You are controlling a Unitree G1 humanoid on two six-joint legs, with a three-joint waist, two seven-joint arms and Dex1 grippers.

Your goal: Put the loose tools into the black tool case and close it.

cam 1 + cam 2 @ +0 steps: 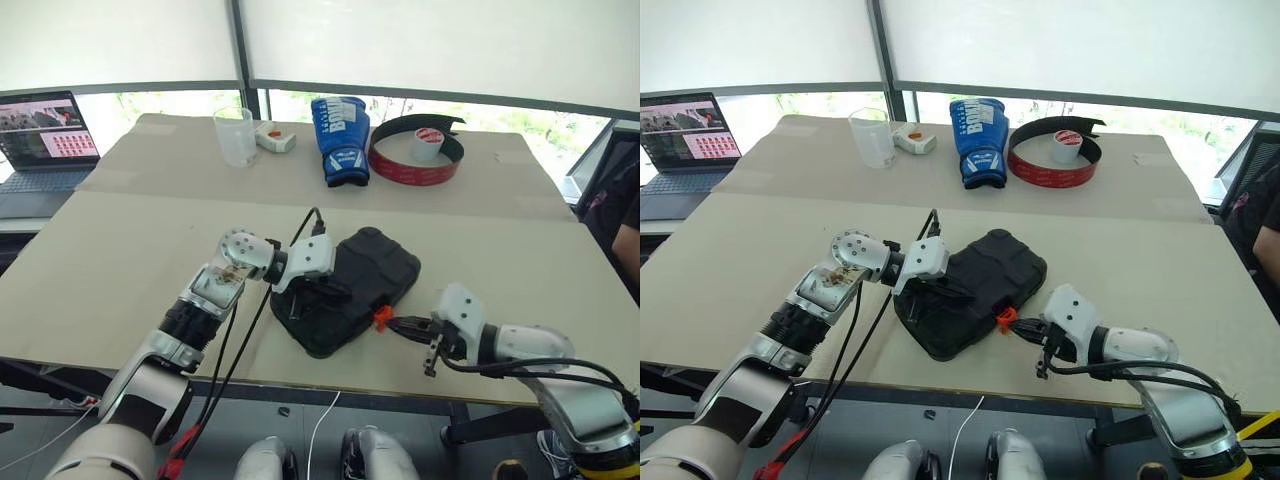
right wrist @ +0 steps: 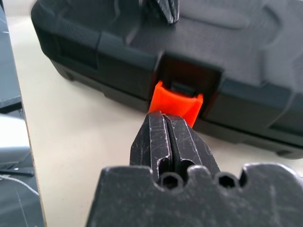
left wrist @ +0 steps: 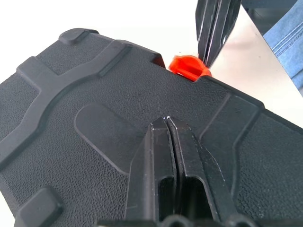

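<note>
A broad beige table (image 1: 120, 260) made of two boards set end to end stands before a wall of bright, shaded windows. At its far edge sit a clear plastic cup (image 1: 236, 136), a small white box (image 1: 275, 138), a blue boxing glove (image 1: 341, 138) and a red-and-black band (image 1: 415, 152) coiled around a white tape roll (image 1: 427, 144); an open laptop (image 1: 45, 132) rests on a lower surface off the table's far left corner. The black tool case (image 1: 355, 290) lies near the front edge, lid up, set at an angle, with its orange latch (image 2: 176, 105) sticking out of the side that faces the right arm. The left gripper (image 3: 167, 124) has its two fingers pressed together, holding nothing, tips resting on the textured lid. The right gripper (image 2: 164, 116) is likewise closed and empty, its joined fingertips touching the outer face of the latch.
</note>
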